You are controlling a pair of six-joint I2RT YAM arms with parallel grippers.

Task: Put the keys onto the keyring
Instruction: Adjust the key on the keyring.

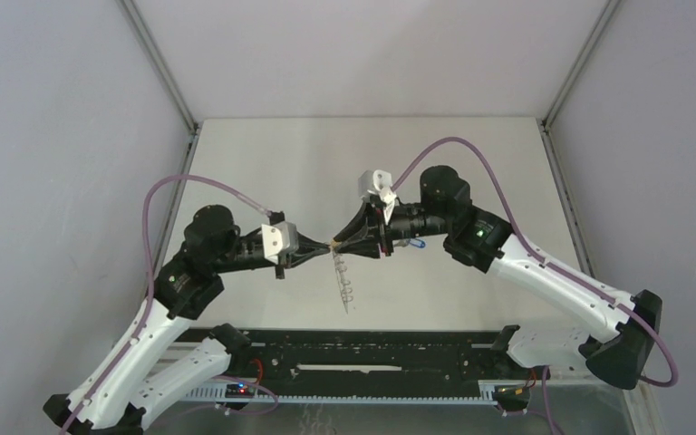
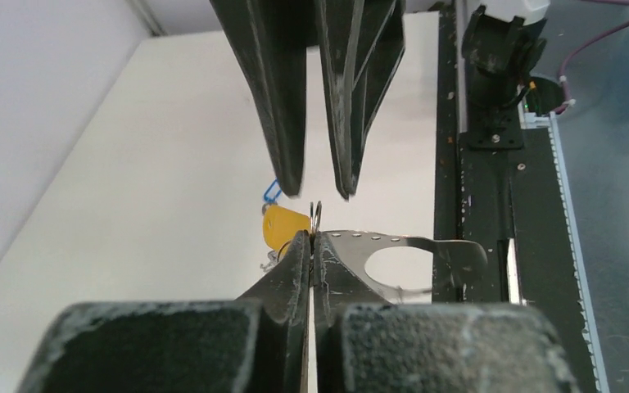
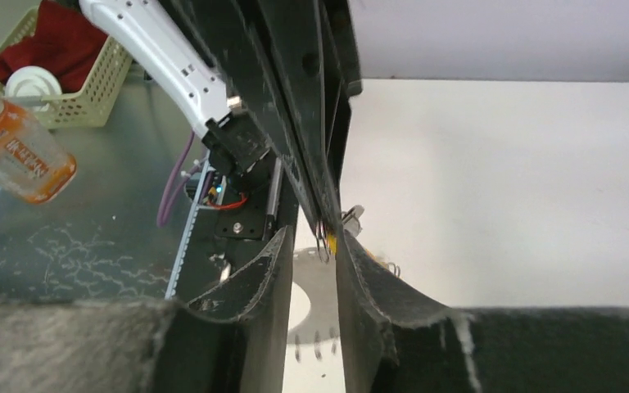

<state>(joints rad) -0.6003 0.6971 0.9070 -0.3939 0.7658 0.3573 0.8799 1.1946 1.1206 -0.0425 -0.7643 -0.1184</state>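
Left pincer point(image 2: 311, 237) pinches the thin, slippery keyring point(image 2: 377, 242); right pincer point(image 2: 321, 192), spread, would best take the light yellow key point(image 2: 285, 228) by its head.

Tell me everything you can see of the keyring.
The keyring is a thin, flat grey metal hoop around one large round opening, with small holes along one edge. It hangs down, one edge pinched in the shut left gripper; the open right gripper sits just beyond that edge.
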